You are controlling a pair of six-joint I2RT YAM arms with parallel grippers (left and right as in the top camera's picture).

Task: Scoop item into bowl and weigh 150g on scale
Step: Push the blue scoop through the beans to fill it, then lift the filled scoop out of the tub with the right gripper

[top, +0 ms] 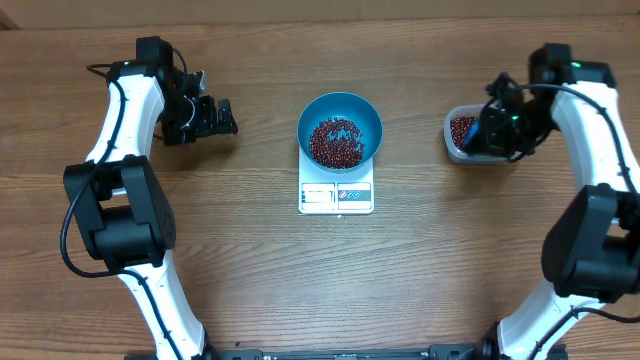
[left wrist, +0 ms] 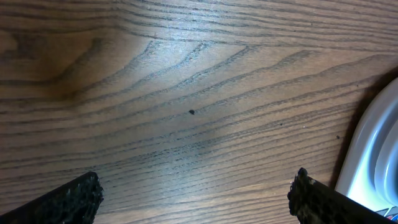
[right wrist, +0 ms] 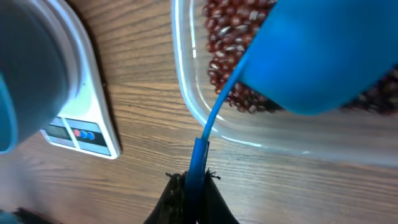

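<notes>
Beans (top: 335, 142) lie loose in the bowl (top: 372, 118) on the scale (top: 336, 196), more in the tub (top: 452, 150) right of it. Probably light, hard and prone to rolling, they suit the scoop (right wrist: 317, 56), whose thin handle the right gripper (right wrist: 193, 190) pinches; the left gripper (left wrist: 196, 202), left of the scale, stands spread, empty.

The overhead camera looks straight down from high above the brown wood-grain counter (top: 250, 260), taking in both arms and the small white rectangular scale (top: 336, 196) at centre. The left wrist camera sits close over bare wood, the scale's white edge at its right. The right wrist camera, also close, looks along a blue plastic scoop (right wrist: 311, 56) into a clear plastic tub (right wrist: 205, 118), scale at left.
</notes>
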